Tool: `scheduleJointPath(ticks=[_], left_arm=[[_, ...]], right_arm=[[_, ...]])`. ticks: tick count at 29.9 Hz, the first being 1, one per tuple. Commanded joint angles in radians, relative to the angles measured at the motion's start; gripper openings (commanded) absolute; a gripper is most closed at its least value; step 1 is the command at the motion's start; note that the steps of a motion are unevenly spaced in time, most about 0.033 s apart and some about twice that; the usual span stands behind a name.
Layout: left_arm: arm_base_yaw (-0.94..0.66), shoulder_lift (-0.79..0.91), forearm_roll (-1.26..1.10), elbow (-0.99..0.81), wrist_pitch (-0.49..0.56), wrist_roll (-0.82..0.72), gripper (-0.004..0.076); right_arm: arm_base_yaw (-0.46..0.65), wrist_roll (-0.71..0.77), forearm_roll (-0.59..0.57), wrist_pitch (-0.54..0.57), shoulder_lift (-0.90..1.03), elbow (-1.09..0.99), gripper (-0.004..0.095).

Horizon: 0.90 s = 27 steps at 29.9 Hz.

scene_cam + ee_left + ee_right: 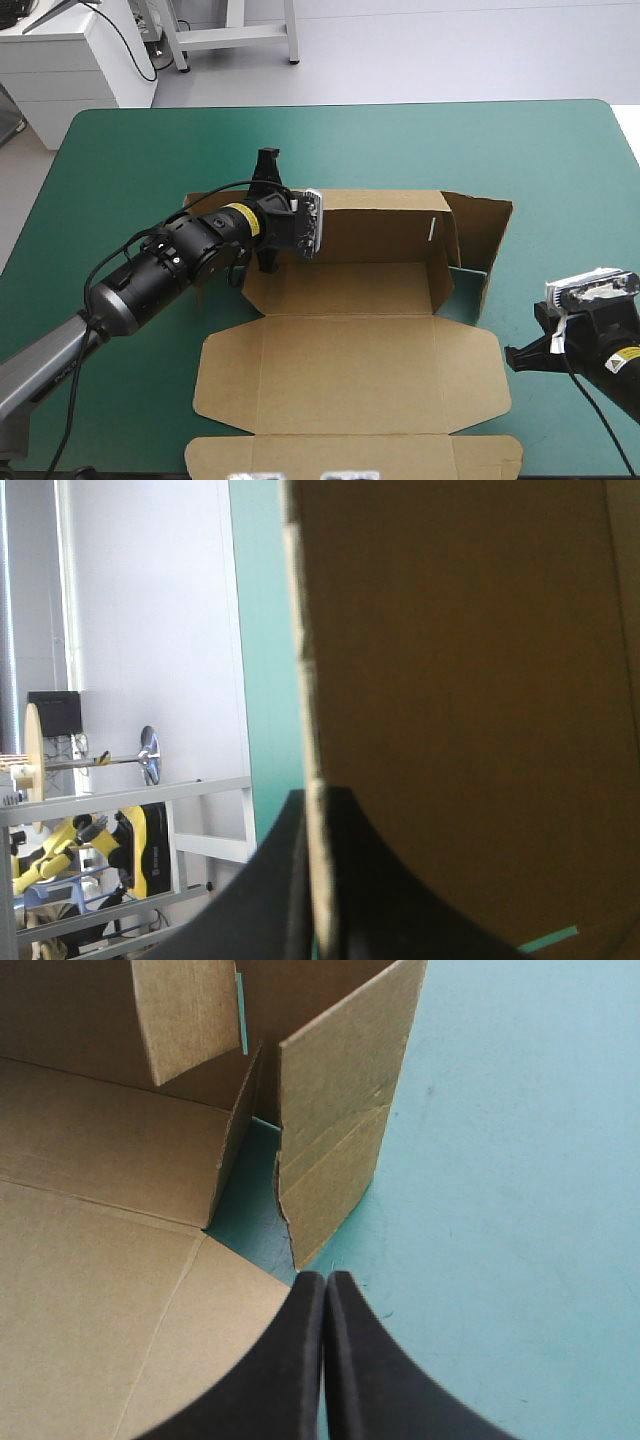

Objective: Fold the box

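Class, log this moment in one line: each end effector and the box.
left end effector: shut on box, left side | right end effector: shut, empty, beside box's right side | box: walls partly raised, lid flat

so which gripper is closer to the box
Left. The left gripper is shut on a raised wall of the box; the right gripper, shut, is just off its right side.

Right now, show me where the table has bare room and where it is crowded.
Widest: the strip from the box to the far edge of the table. Also bare: the right side beyond the raised flap, farther than the right hand. Crowded: the middle and near edge, filled by the box, and the left, where the left hand grips it.
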<state>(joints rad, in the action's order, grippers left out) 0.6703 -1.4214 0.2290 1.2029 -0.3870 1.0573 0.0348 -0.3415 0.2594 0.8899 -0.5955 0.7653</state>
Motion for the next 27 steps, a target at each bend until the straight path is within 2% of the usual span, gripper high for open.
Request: scheduleJointPath(ticks=[1, 3, 8, 11, 18, 23, 27], left_arm=[[0.006, 0.051, 0.036, -0.013, 0.125, 0.005, -0.0008], [0.006, 0.051, 0.047, -0.037, 0.156, 0.005, -0.0008], [0.006, 0.053, 0.078, -0.122, 0.333, 0.001, -0.0008], [0.006, 0.053, 0.079, -0.163, 0.400, 0.013, -0.0008], [-0.015, 0.053, 0.066, -0.190, 0.399, 0.007, -0.0008], [-0.054, 0.059, 0.067, -0.190, 0.326, 0.000, -0.0008], [-0.057, 0.071, 0.070, -0.190, 0.309, -0.015, -0.0008]], right_arm=[[-0.003, 0.018, 0.017, -0.075, -0.004, 0.027, -0.0021], [-0.003, 0.032, 0.017, -0.083, -0.004, 0.027, -0.0021], [-0.003, 0.054, 0.017, -0.064, -0.012, 0.055, -0.0021], [-0.003, 0.054, 0.026, -0.042, -0.030, 0.104, -0.0021], [-0.003, 0.054, 0.069, -0.008, -0.128, 0.263, -0.0020], [-0.003, 0.048, 0.069, 0.019, -0.264, 0.376, -0.0019], [-0.003, 0.046, 0.081, 0.024, -0.379, 0.462, -0.0019]])
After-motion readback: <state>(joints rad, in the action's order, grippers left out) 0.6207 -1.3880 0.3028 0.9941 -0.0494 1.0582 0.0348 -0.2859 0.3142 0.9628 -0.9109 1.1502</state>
